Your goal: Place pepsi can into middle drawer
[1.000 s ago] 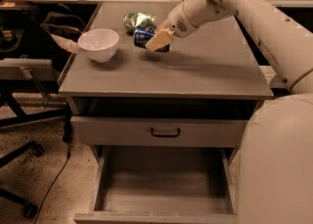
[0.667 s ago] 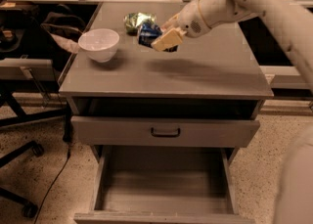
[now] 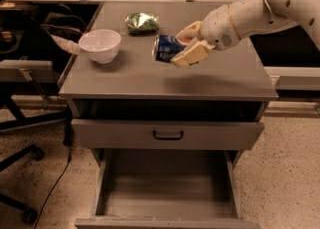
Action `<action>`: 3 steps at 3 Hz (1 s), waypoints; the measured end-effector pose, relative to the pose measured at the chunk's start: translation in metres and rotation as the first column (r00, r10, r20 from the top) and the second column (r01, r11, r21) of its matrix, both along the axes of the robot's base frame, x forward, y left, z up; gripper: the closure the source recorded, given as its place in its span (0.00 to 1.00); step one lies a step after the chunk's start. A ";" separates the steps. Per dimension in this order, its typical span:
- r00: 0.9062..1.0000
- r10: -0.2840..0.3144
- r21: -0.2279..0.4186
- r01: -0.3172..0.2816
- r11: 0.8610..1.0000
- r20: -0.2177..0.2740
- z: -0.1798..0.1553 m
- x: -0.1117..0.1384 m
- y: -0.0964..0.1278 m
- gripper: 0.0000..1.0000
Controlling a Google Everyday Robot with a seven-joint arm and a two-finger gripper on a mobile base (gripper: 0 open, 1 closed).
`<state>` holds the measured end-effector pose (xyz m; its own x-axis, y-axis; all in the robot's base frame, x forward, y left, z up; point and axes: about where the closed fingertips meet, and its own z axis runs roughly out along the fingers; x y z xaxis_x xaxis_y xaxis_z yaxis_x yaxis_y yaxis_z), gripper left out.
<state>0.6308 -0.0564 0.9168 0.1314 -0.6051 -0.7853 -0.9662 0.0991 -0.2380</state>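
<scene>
Evidently the beige tool (image 3: pixel 184 44) clamps the blue pepsi can (image 3: pixel 164 48) above the grey counter (image 3: pixel 150 80), clear to pass its front edge toward the open grey middle drawer (image 3: pixel 167 195).

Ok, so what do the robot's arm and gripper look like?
The arm is made of thick, smooth, rounded off-white shells with dark seams at the joints; no cables show. The gripper, above the cabinet top, has two blunt tan fingers.

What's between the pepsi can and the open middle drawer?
Camera view: the cabinet top and the handled drawer front. The gripper holds the pepsi can above the top.
</scene>
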 end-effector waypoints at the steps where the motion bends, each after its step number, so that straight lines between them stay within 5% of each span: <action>1: 0.989 0.144 -0.039 -0.143 0.989 0.022 -0.004 -0.039 -0.013 1.00; 2: 0.973 0.228 -0.042 -0.227 0.973 0.036 -0.010 -0.073 -0.028 1.00; 3: 0.973 0.229 -0.042 -0.227 0.973 0.037 -0.010 -0.073 -0.028 1.00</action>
<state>0.5581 -0.0841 0.9070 0.3009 -0.5844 -0.7536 -0.9516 -0.1322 -0.2774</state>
